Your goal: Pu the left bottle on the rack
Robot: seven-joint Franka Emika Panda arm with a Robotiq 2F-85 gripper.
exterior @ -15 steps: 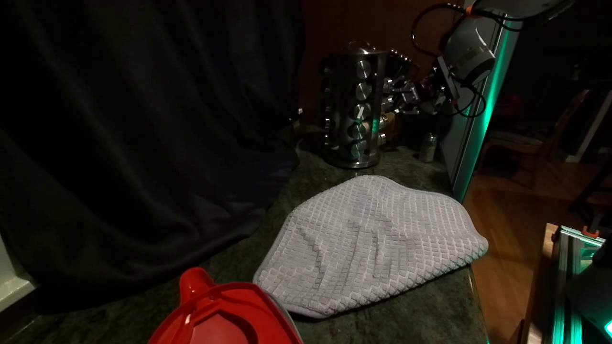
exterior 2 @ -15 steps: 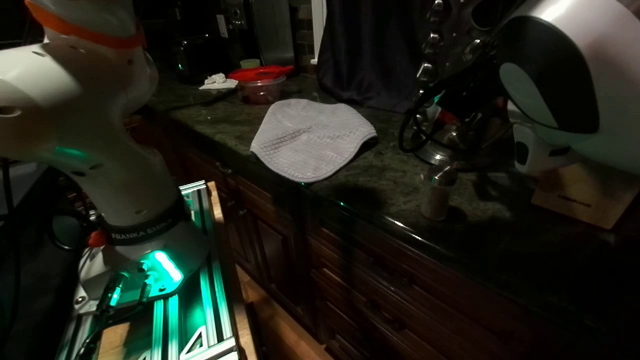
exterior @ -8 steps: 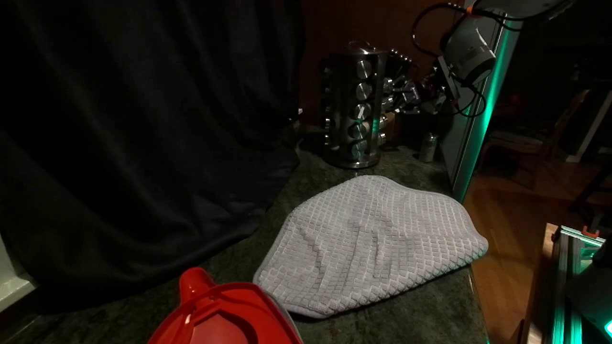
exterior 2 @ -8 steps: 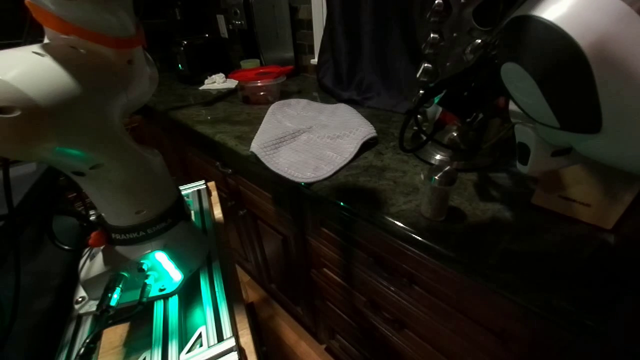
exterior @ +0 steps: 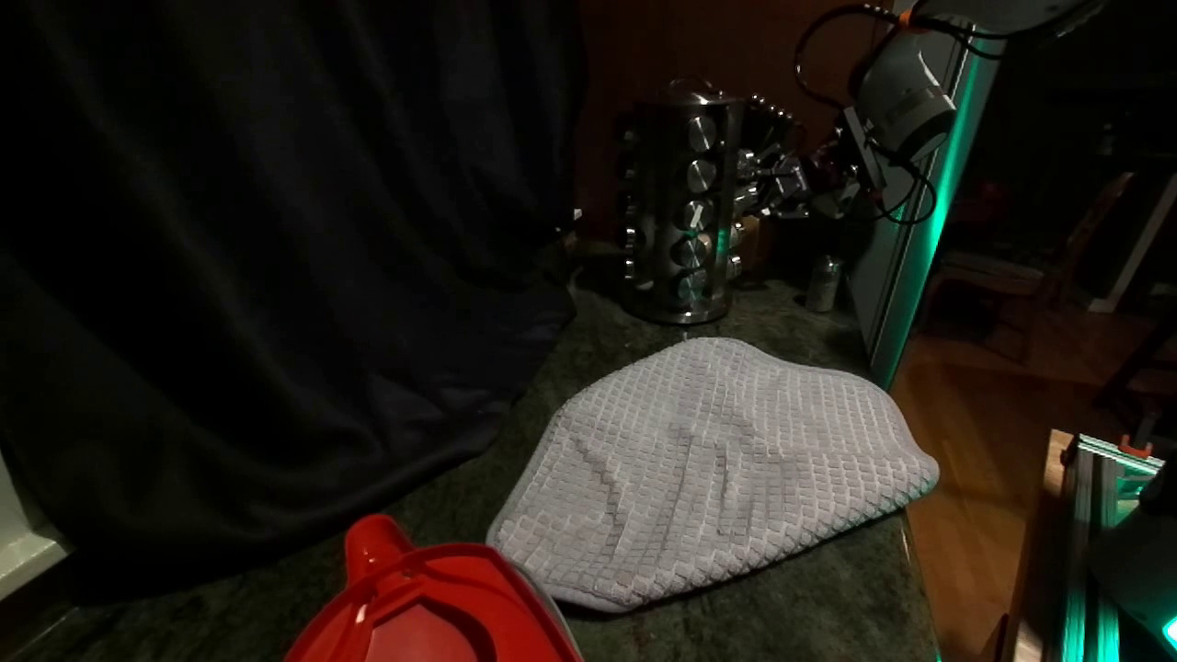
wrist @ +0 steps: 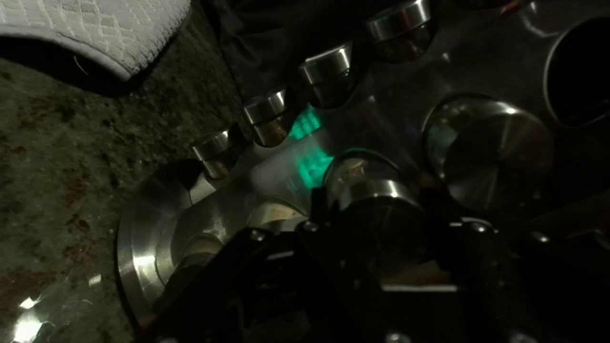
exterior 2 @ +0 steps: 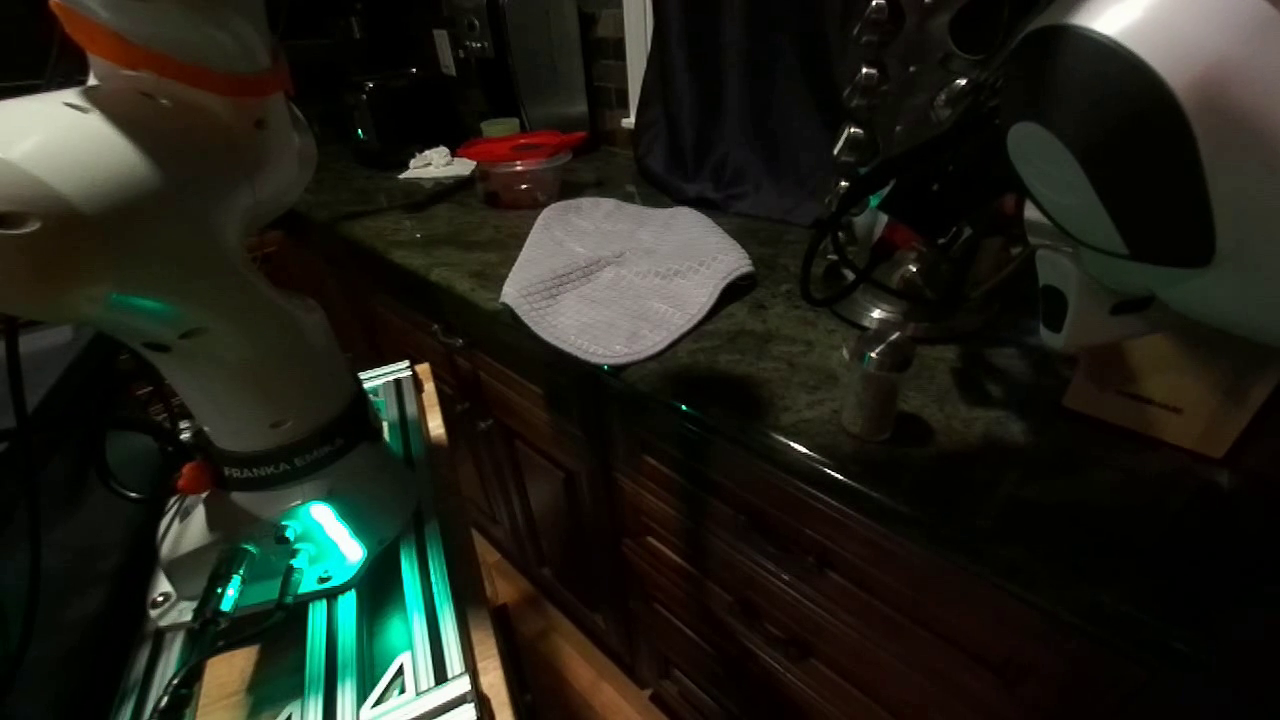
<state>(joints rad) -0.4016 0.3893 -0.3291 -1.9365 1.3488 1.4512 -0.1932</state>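
The shiny metal rack (exterior: 666, 207), filled with small glass jars, stands at the counter's back; in an exterior view the arm partly hides its base (exterior 2: 872, 308). My gripper (wrist: 376, 205) is level with its side, the dark fingers on both sides of a silver-lidded bottle (wrist: 355, 171). They are shut on it, and its glass end sits in a round opening of the rack; how deep is hard to tell in the dark. Which bottle is the left one I cannot tell. A silver-capped bottle (exterior 2: 875, 385) stands upright on the counter, apart from the rack.
A grey textured cloth (exterior: 717, 460) lies in front of the rack, with a red-lidded container (exterior 2: 522, 165) beyond it. Black curtain (exterior: 322, 276) hangs beside the counter. A wooden block (exterior 2: 1165, 390) stands under the arm. Another round opening (wrist: 579, 71) shows dark in the rack.
The arm has shifted very slightly to the right in both exterior views. The rack's upper part appears to have moved a touch the same way. The grip has not changed.
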